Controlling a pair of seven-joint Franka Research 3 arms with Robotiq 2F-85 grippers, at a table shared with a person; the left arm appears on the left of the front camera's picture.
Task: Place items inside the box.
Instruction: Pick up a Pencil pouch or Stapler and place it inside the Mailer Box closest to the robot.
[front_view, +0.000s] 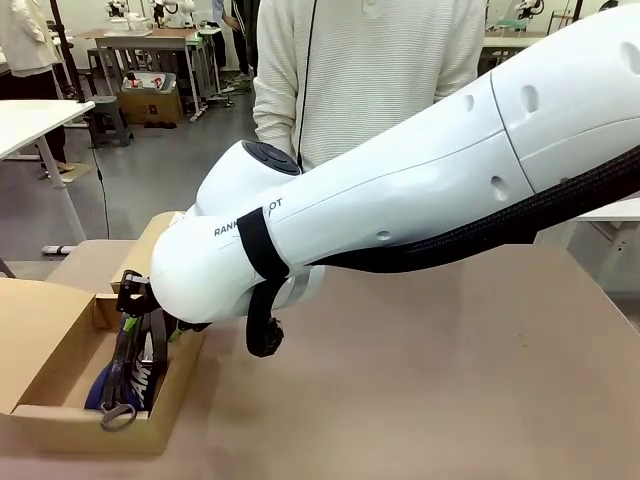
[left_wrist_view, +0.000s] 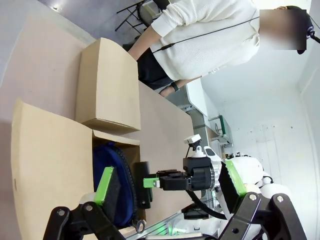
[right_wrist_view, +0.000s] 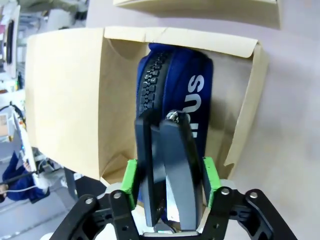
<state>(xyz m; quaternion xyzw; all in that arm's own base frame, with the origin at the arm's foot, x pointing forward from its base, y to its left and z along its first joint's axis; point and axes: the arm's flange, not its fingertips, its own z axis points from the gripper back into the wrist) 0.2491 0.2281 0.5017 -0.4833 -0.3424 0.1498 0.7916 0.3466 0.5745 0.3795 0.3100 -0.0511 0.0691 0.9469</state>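
The larger tan box (front_view: 45, 350) lies open at the table's left, with its lid folded out. Inside it rests the navy zip pouch (front_view: 108, 385), whose white lettering reads in the right wrist view (right_wrist_view: 196, 95). My right arm reaches across the table, and my right gripper (front_view: 140, 335) hangs over the box's inside, shut on a black stapler (right_wrist_view: 167, 150) held between its green pads. In the left wrist view my left gripper (left_wrist_view: 167, 182) stands open above the box (left_wrist_view: 50, 160), and beyond it the right gripper holds the stapler (left_wrist_view: 141, 185) beside the pouch (left_wrist_view: 112, 180).
The smaller tan box (left_wrist_view: 107, 85) sits shut just beyond the large one, partly behind my arm (front_view: 150, 240). A person in a white sweater (front_view: 360, 60) stands at the far side. The brown tabletop (front_view: 430, 380) stretches to the right.
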